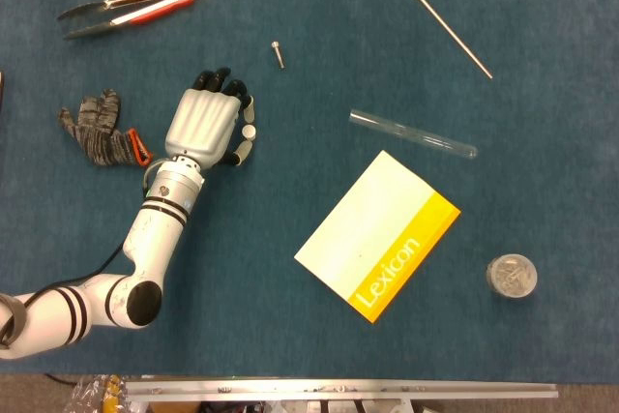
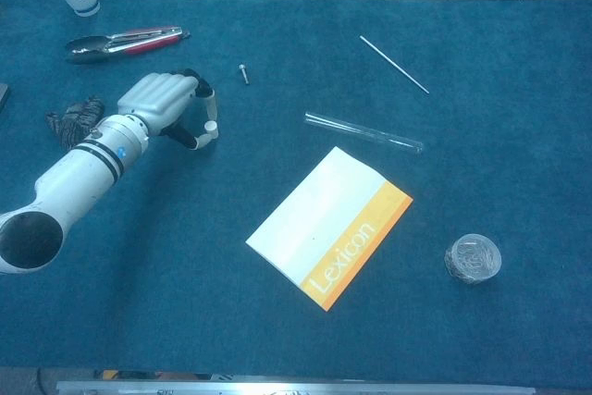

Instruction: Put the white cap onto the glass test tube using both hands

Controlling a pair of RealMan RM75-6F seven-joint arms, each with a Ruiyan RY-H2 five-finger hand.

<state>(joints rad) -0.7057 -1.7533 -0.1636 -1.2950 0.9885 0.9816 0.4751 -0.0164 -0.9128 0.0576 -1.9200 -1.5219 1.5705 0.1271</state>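
- One wide table [image 1: 542,171] under a napped blue cloth, felt-like in texture, carries everything.
- The left arm [image 1: 145,244], smooth white plastic with black bands, reaches in from the lower left corner.
- A flat rectangular booklet [image 1: 372,234], white with a yellow strip reading "Lexicon", lies askew near the middle.
- The left hand [image 1: 205,128] [image 2: 162,104] has a pale ribbed shell and dark fingers; the thumb and a finger pinch the white cap [image 1: 249,131] [image 2: 211,126], a small round disc, well left of the tube.
- The glass test tube [image 1: 413,135] [image 2: 363,132], clear and slender with a rounded end, lies on the cloth just above the booklet.
- Metal tongs [image 1: 131,5] with red handles sit top left.
- A knitted grey glove [image 1: 97,130] lies crumpled beside the hand.
- A thin straight rod [image 1: 454,34] lies top right.
- A round container [image 1: 511,277] rests lower right.
- A small screw [image 1: 279,53] lies above the hand.
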